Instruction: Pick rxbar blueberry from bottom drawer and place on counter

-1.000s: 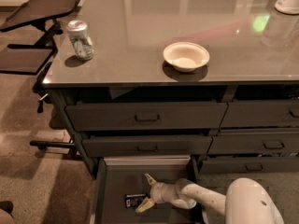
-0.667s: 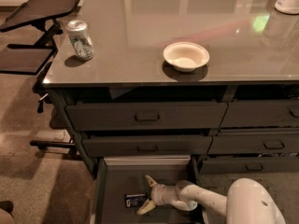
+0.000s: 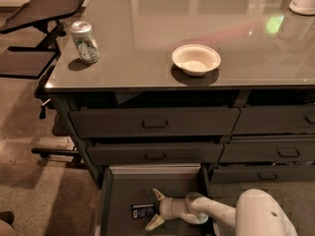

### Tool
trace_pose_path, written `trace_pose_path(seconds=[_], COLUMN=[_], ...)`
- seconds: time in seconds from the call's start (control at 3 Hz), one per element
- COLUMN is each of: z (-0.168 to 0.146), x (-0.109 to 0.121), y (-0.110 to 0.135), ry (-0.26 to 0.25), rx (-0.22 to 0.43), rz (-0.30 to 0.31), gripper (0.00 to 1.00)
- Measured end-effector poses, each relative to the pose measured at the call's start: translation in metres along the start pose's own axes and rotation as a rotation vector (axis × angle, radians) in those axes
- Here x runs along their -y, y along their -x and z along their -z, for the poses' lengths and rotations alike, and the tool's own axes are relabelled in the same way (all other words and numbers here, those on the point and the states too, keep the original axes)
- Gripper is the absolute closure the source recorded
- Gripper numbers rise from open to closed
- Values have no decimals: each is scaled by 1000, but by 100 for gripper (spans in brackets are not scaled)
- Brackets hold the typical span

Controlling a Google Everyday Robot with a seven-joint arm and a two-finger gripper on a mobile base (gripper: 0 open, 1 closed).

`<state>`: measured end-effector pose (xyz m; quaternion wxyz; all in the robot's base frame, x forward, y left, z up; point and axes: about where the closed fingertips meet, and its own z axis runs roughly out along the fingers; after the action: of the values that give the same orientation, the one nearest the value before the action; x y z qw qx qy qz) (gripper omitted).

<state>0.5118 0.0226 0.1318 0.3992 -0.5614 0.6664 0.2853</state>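
Observation:
The bottom drawer of the left stack is pulled out, showing a flat dark interior and a pale rim. The rxbar blueberry, a small dark blue bar with white print, lies flat on the drawer floor. My gripper reaches into the drawer from the right on a white arm. Its pale fingers are spread open, one above and one below the bar's right end. The counter is the glossy grey-brown top above.
A silver-green soda can stands at the counter's left edge. A white bowl sits mid-counter. A white container is at the far right corner. A black angled stand is left of the cabinet. Two handled drawers are shut above.
The gripper has stayed in the drawer beside the bar with its fingers spread; it has moved slightly toward the drawer's front.

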Motion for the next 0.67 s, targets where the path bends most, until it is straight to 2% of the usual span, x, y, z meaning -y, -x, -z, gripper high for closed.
trace_pose_path(seconds=[0.33,0.67], z=[-7,-16], x=[-10,-17], y=[3,6], ry=[23,48], rx=[12,22], rz=[8,13], gripper=[1,8])
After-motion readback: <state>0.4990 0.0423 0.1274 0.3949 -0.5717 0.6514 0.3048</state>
